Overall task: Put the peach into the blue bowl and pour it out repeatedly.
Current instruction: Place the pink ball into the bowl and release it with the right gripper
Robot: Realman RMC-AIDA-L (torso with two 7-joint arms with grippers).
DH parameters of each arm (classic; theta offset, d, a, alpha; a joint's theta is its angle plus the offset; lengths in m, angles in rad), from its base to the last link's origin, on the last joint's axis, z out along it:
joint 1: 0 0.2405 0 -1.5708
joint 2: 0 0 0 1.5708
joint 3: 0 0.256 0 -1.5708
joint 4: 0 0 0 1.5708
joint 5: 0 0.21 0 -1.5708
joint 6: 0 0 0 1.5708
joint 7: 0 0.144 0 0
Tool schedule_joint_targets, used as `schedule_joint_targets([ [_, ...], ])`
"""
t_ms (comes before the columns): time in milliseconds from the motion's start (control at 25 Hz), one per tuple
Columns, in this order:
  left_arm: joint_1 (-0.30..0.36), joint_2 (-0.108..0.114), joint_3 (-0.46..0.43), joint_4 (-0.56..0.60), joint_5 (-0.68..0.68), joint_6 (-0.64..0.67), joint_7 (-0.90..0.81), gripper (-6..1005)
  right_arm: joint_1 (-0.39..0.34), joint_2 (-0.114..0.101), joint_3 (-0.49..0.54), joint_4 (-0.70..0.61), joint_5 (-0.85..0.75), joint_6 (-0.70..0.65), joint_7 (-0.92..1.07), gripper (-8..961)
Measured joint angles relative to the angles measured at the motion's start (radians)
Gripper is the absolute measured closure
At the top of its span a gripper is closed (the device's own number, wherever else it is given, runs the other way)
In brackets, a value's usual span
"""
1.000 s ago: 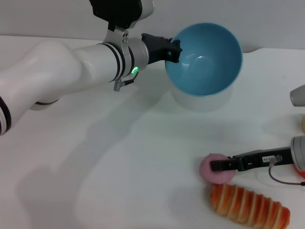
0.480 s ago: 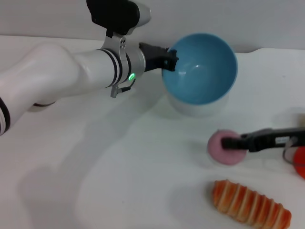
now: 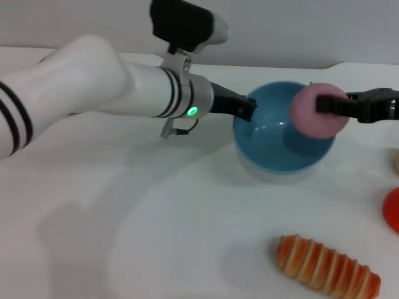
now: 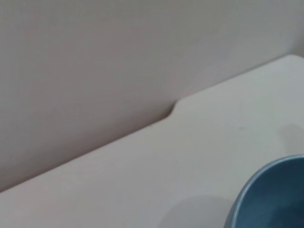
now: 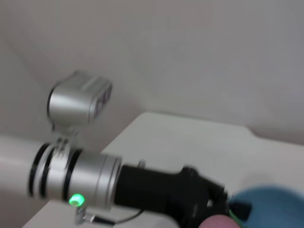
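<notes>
Now loading step: right gripper (image 3: pixel 324 104) clamps peach (image 3: pixel 317 110) above blue bowl (image 3: pixel 274 146), upper right; left gripper (image 3: pixel 248 110) pinches bowl rim. Next: release peach into bowl.

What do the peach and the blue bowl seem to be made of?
The peach, held in the right end effector above the bowl, looks like matte foam or soft plastic: even pink, no shine. The blue bowl, gripped at its rim by the left end effector, looks like glossy glazed ceramic or hard plastic: bright highlights inside.
</notes>
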Motion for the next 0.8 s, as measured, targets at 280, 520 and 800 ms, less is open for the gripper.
schedule_joint_targets([
  [280, -0.015, -0.007, 0.044, 0.041, 0.071, 0.015, -0.091, 1000, 0.027, 0.002, -0.004, 0.124, 0.012, 0.098, -0.062, 852],
  [520, -0.009, -0.007, 0.051, 0.045, 0.070, 0.017, -0.091, 1000, 0.025, 0.003, -0.001, 0.176, 0.027, 0.133, -0.100, 540],
  [800, -0.004, -0.007, 0.053, 0.042, 0.069, 0.019, -0.093, 999, -0.004, 0.001, 0.002, 0.189, 0.078, 0.143, -0.151, 409],
])
